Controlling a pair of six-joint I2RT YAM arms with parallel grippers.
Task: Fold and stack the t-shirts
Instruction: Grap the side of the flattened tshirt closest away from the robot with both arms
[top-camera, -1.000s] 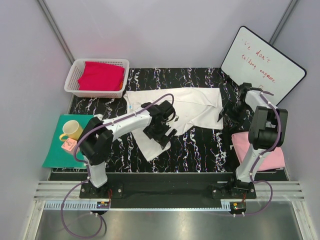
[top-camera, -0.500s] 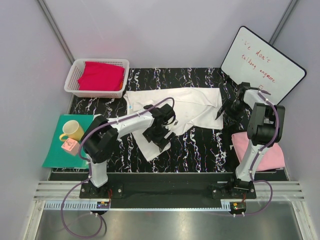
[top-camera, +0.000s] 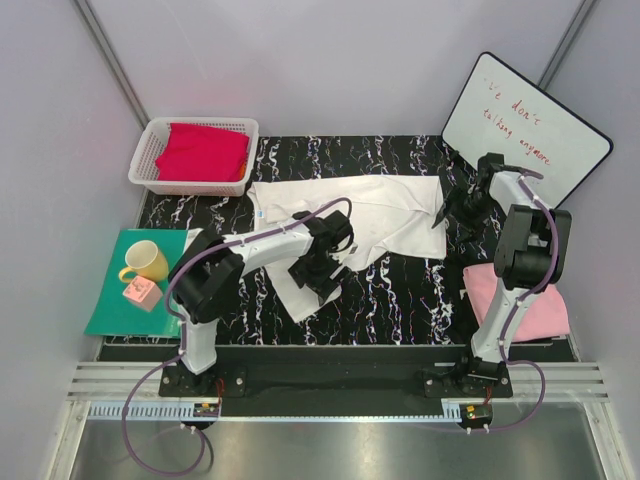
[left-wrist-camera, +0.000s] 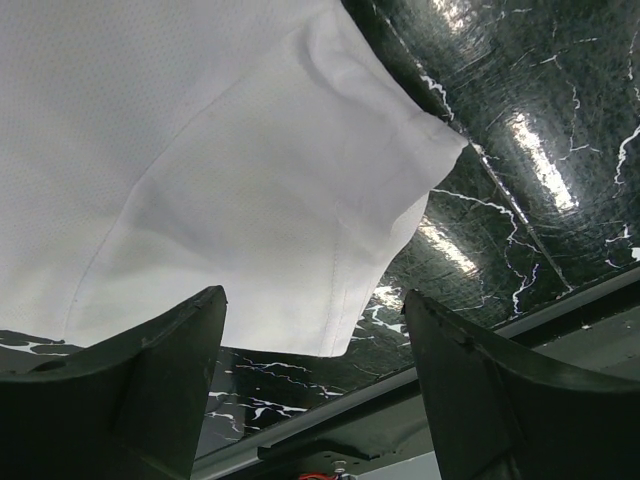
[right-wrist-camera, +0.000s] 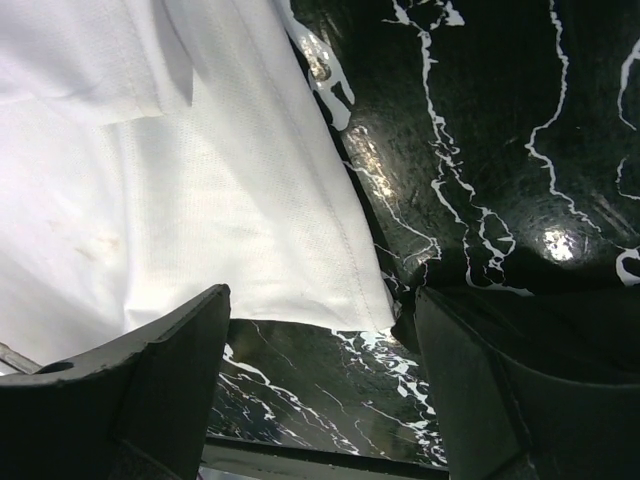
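A white short-sleeved cloth t-shirt (top-camera: 380, 210) lies spread across the middle of the black, white-veined tabletop (top-camera: 400, 290), with one sleeve trailing toward the near edge. A pale pink cloth t-shirt (top-camera: 540, 310) lies folded at the table's near right corner. A crimson red cloth t-shirt (top-camera: 203, 150) sits folded inside a white plastic basket (top-camera: 145, 155) at the far left. The left gripper (top-camera: 318, 272) is poised over the white shirt's near sleeve, fingers spread wide and holding nothing. The right gripper (top-camera: 445, 213), likewise splayed and empty, hangs above the shirt's right hem corner.
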